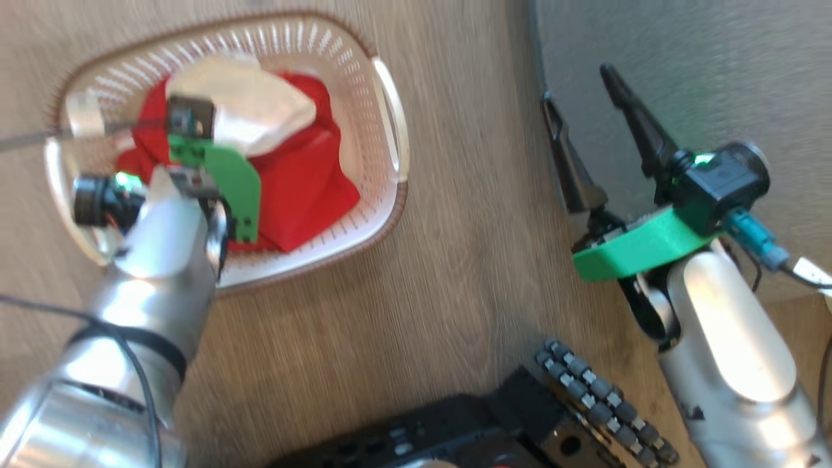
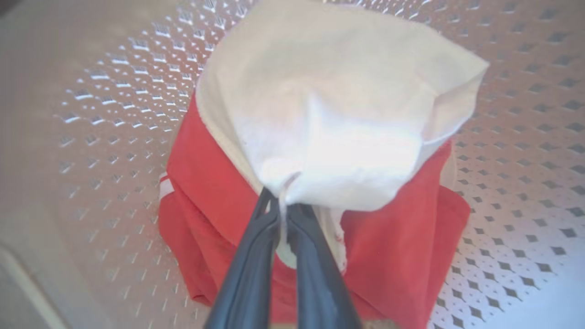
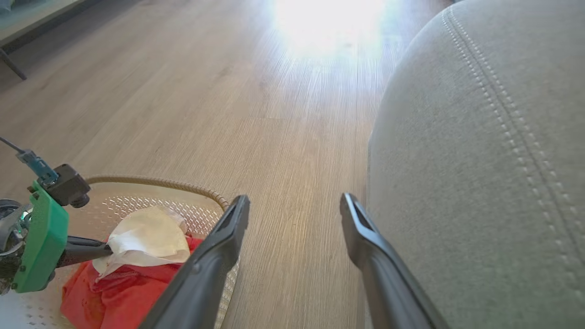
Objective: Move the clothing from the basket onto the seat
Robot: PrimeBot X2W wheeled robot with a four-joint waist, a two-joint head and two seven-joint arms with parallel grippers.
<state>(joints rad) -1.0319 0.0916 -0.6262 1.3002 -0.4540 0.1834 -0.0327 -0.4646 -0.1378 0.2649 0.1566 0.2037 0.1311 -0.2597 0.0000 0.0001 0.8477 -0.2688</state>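
on wood floor (image 1: pixel 455 273), left gripper (image 2: pixel 281 204) pinches the clothing (image 2: pixel 338 114) in basket (image 1: pixel 357 68); right gripper (image 3: pixel 295 201) gapes.

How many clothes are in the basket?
2, it seems: a red-and-white garment on top, pinched by the left gripper, and an all-red garment underneath in the basket. More could be hidden below.

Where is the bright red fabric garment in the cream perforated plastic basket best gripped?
Pinch the red garment at its raised fold from above: the basket walls block the sides, and the left gripper grips the white fabric over it.
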